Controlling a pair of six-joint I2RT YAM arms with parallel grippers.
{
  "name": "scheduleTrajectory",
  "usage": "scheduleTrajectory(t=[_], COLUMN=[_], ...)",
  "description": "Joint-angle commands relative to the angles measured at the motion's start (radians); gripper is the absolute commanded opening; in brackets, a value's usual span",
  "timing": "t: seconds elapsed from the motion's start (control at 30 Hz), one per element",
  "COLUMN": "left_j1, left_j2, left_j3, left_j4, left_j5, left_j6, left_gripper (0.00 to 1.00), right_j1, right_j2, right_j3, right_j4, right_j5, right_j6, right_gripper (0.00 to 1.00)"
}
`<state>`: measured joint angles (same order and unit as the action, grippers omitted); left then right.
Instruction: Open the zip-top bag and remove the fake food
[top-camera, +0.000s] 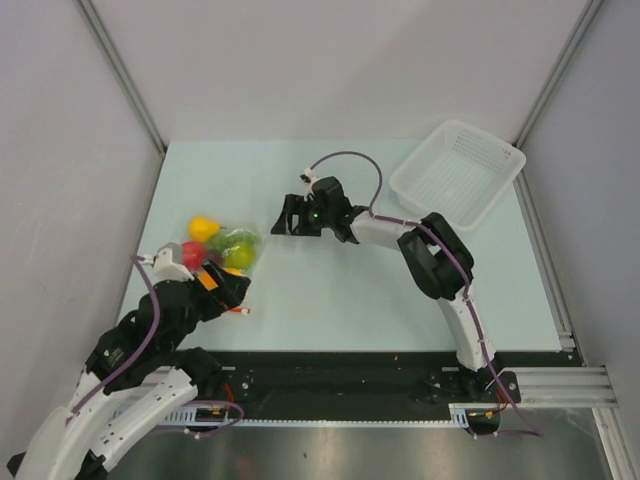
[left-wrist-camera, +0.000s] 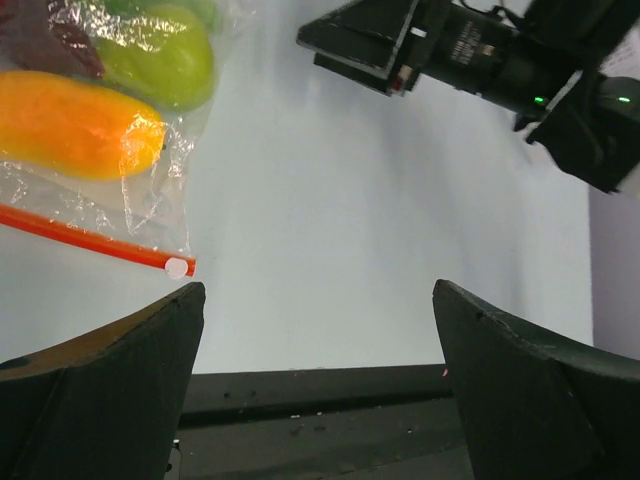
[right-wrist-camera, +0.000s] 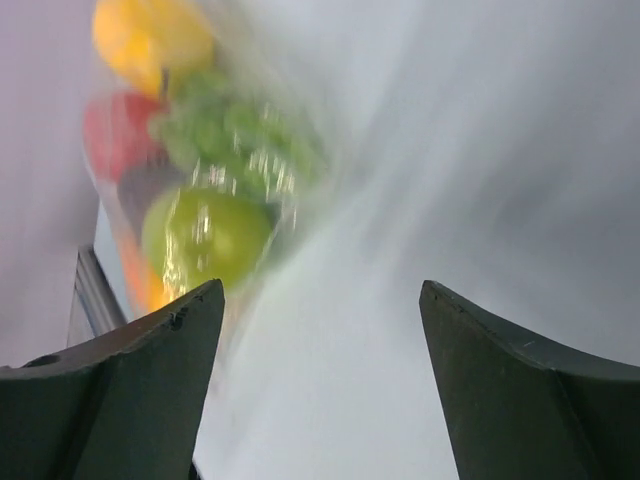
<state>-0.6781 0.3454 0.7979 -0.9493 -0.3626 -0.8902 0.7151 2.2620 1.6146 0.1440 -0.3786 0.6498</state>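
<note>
The zip-top bag (top-camera: 224, 246) lies at the left of the table with the fake food inside: yellow pear (top-camera: 203, 227), red apple (top-camera: 191, 252), green round fruit (top-camera: 241, 252). In the left wrist view the bag (left-wrist-camera: 150, 195) shows its orange-red zip strip (left-wrist-camera: 90, 240), an orange-yellow oval fruit (left-wrist-camera: 75, 125) and the green fruit (left-wrist-camera: 165, 55). My left gripper (top-camera: 238, 295) (left-wrist-camera: 318, 300) is open and empty, high above the strip's end. My right gripper (top-camera: 281, 220) (right-wrist-camera: 322, 300) is open and empty, right of the bag and facing it; its view is blurred and shows green fruit (right-wrist-camera: 205, 235) and grapes (right-wrist-camera: 225, 135).
A white mesh basket (top-camera: 458, 172) stands at the back right corner. Grey walls close in the table on the left, back and right. The black base rail (top-camera: 400, 370) runs along the near edge.
</note>
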Motion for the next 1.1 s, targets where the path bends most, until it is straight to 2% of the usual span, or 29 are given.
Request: scheduleTrajectory(t=[0.0, 0.1, 0.23, 0.37, 0.43, 0.77, 0.93, 1.07], left_j1=[0.005, 0.005, 0.005, 0.005, 0.005, 0.005, 0.005, 0.005], left_j2=[0.104, 0.155, 0.133, 0.083, 0.049, 0.001, 0.009, 0.02], left_j3=[-0.017, -0.002, -0.015, -0.031, -0.038, -0.043, -0.049, -0.051], left_j4=[0.04, 0.023, 0.092, 0.135, 0.161, 0.152, 0.17, 0.176], left_j5=[0.036, 0.024, 0.056, 0.1, 0.131, 0.159, 0.174, 0.185], left_j6=[-0.01, -0.021, 0.013, 0.057, 0.083, 0.105, 0.102, 0.105], left_gripper=[0.99, 0.99, 0.99, 0.98, 0.96, 0.91, 0.9, 0.9], right_j1=[0.079, 0.133, 0.207, 0.273, 0.294, 0.303, 0.302, 0.29], right_j2=[-0.194, -0.24, -0.251, -0.19, -0.144, -0.015, 0.019, 0.008], right_j3=[-0.152, -0.3, -0.444, -0.464, -0.449, -0.378, -0.331, -0.335], right_j4=[0.005, 0.124, 0.27, 0.446, 0.477, 0.652, 0.69, 0.706], right_j5=[-0.089, -0.114, -0.092, -0.088, -0.092, -0.138, -0.161, -0.167], right_j6=[-0.062, 0.008, 0.117, 0.226, 0.275, 0.459, 0.51, 0.54], right_gripper=[0.88, 0.9, 0.9, 0.89, 0.86, 0.59, 0.49, 0.34])
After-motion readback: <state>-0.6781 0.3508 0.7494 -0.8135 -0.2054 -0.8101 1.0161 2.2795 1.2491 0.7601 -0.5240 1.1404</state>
